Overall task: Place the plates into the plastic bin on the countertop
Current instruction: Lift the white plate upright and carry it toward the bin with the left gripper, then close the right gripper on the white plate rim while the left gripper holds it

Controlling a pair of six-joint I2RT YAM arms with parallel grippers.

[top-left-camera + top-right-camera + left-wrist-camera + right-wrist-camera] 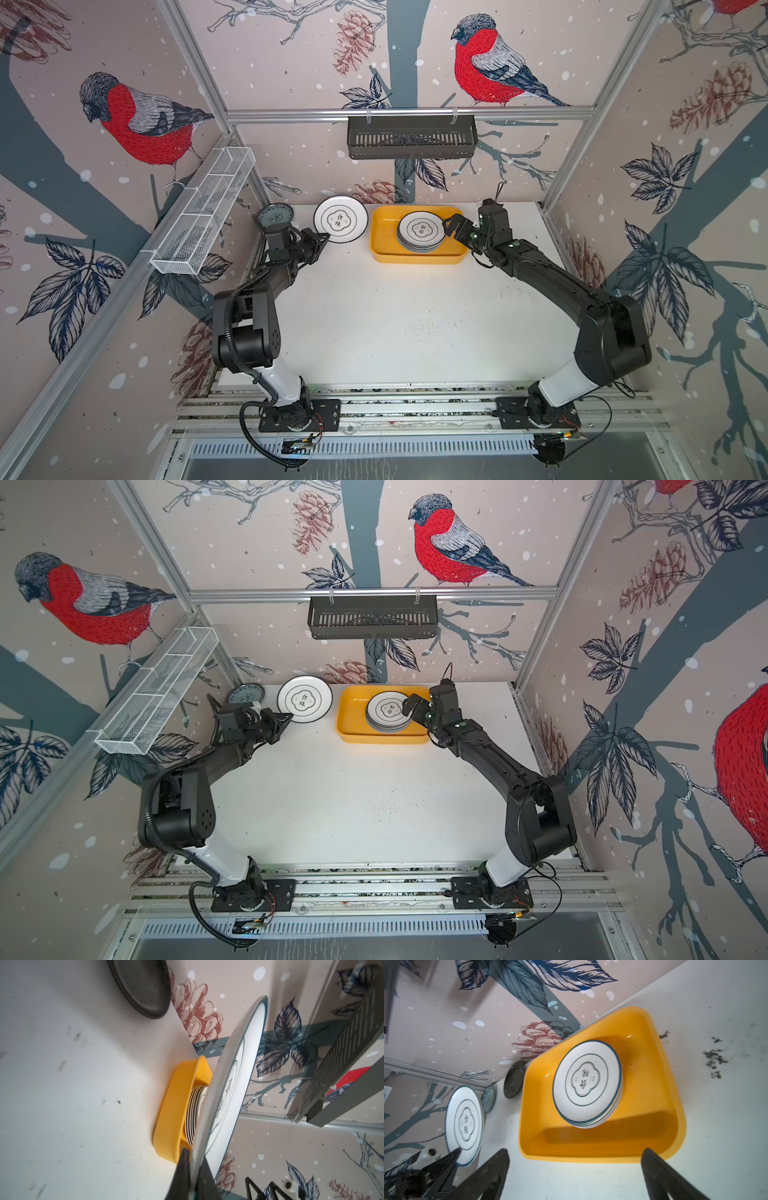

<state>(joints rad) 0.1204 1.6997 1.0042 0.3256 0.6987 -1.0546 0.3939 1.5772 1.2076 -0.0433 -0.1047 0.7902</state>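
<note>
Bird-papered walls [291, 62] enclosed a white countertop [395, 311]. My left gripper [323, 238] pinched the rim of a plate [340, 219] marked "食味", beside the yellow bin [380, 251]; my right gripper [449, 227] gaped over its stack [419, 233].

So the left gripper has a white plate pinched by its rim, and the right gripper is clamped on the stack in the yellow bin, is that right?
Not quite: the right gripper is open, holding nothing. The right wrist view shows its jaws spread, clear of the stack in the yellow bin. The left gripper does pinch the white plate by its rim.
</note>
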